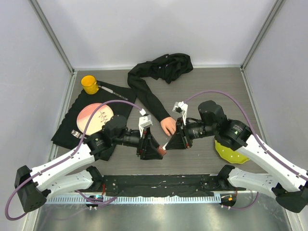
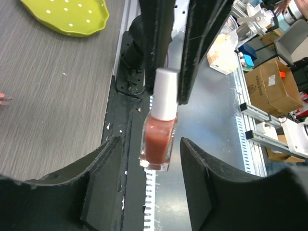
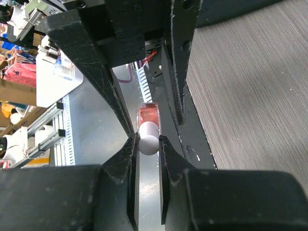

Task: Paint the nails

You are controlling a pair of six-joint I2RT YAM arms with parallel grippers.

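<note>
Nails (image 2: 4, 97) not yet reached; polish bottle (image 2: 159, 139) capped over desk's near edge. Right gripper (image 3: 147, 140) pinches white cap (image 3: 148, 143); left gripper (image 2: 149, 144) spread loosely around glass.

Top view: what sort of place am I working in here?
Probably a robotics lab test cell: a grey table boxed in by white panels, staged props like a mannequin hand and polish bottle, and a cardboard box beyond the table edge.

The polish bottle (image 2: 158, 144) was seen as glossy clear glass, its white cap (image 2: 166, 94) smooth and matt. The table (image 2: 53, 106) was finished in matt grey wood grain. The sleeve (image 1: 147, 96) was made of soft, creased, matt black cloth, and the lime plate (image 2: 67, 19) was glazed shiny.
</note>
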